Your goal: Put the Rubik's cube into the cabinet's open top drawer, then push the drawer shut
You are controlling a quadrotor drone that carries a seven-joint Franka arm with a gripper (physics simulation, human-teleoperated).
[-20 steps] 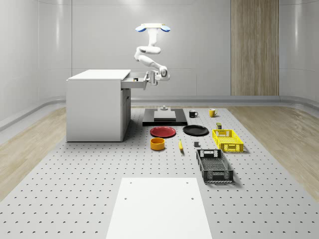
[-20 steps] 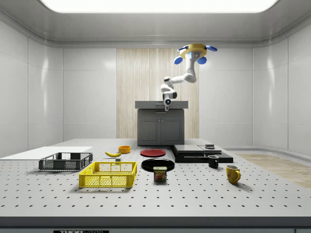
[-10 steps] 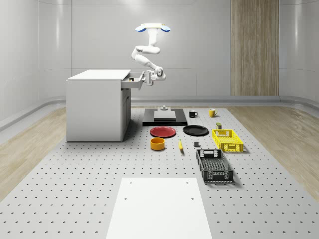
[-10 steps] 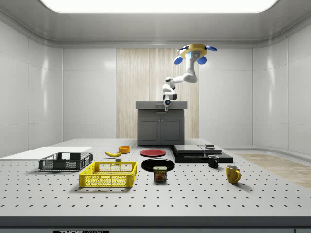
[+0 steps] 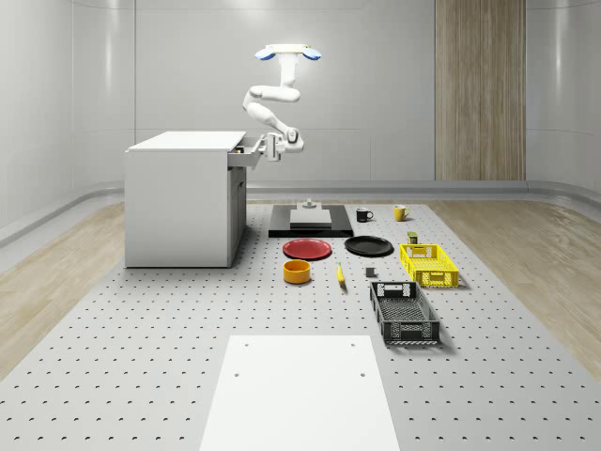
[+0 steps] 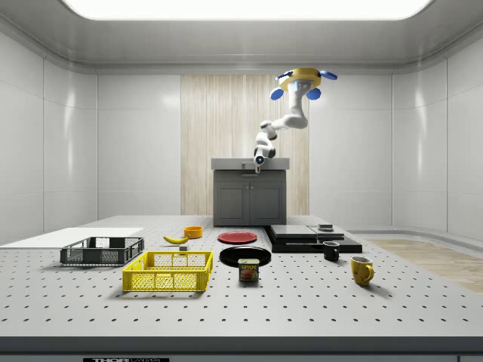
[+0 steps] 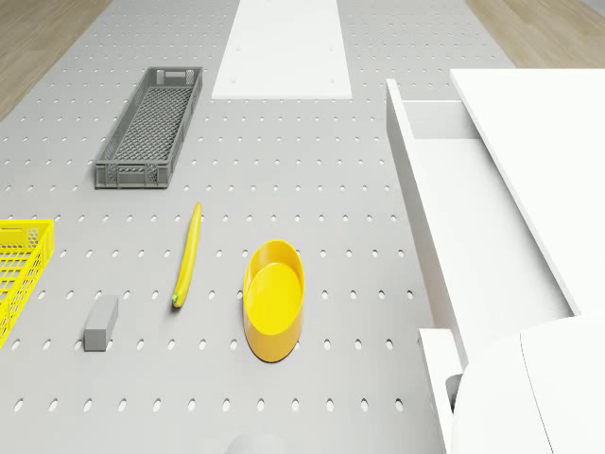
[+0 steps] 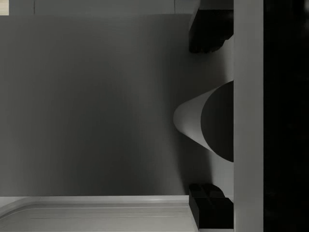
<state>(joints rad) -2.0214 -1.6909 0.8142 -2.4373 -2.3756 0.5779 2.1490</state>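
Observation:
The drone (image 5: 287,53) hovers high beside the white cabinet (image 5: 178,197), on the side its drawers face. Its arm reaches down to the top drawer (image 5: 246,156), which sticks out only a short way. My gripper (image 5: 266,150) is pressed against the drawer front. In the wrist view the gripper (image 8: 208,121) is open, with its dark fingertips (image 8: 207,31) wide apart on either side of the drawer's round handle (image 8: 193,118). In the drone view the drawer (image 7: 463,218) shows a white inside next to the cabinet top (image 7: 548,123). From the side, the gripper (image 6: 258,159) sits at the cabinet's top edge.
On the table by the cabinet lie a red plate (image 5: 307,248), black plate (image 5: 368,246), orange bowl (image 5: 297,272), banana (image 5: 340,274), yellow basket (image 5: 428,264) and grey crate (image 5: 404,313). A black platform (image 5: 310,221) and two mugs (image 5: 364,214) sit behind.
The arm has folded toward the cabinet. The gripper moved to the whole-scene view's left, and the drawer slid further in. The drone has held its place.

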